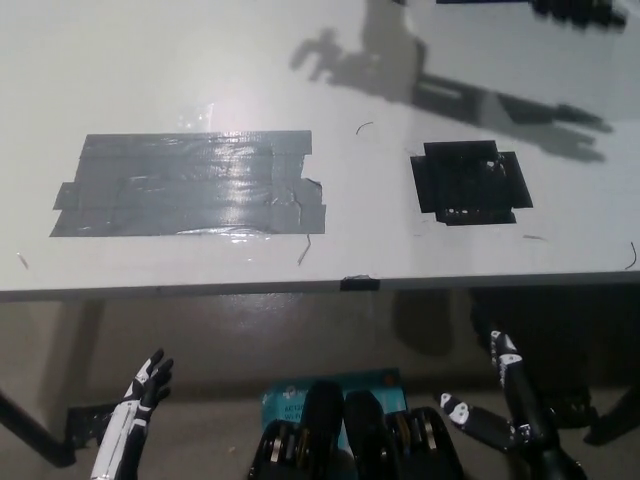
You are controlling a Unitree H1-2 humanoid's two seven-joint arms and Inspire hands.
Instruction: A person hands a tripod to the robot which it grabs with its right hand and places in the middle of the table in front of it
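Two hands sit low below the tabletop (400, 60) edge, both released: white left hand (150, 382) lower left, black right hand (505, 395) lower right; tripod (585, 10) barely visible at top right

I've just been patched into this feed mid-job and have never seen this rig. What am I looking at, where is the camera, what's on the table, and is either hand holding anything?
There is one picture, taken from a camera on the robot's head, looking steeply down. The robot is a humanoid with two arms. Its white left hand shows at lower left, below the table edge, fingers apart and holding nothing. Its black right hand is at lower right, also below the edge and empty, fingers spread.

The white table fills the upper part. On it are a large patch of grey tape on the left and a smaller patch of black tape on the right. A dark object pokes in at the top right edge, casting a long shadow; it is too cut off to identify. No tripod is in hand yet.
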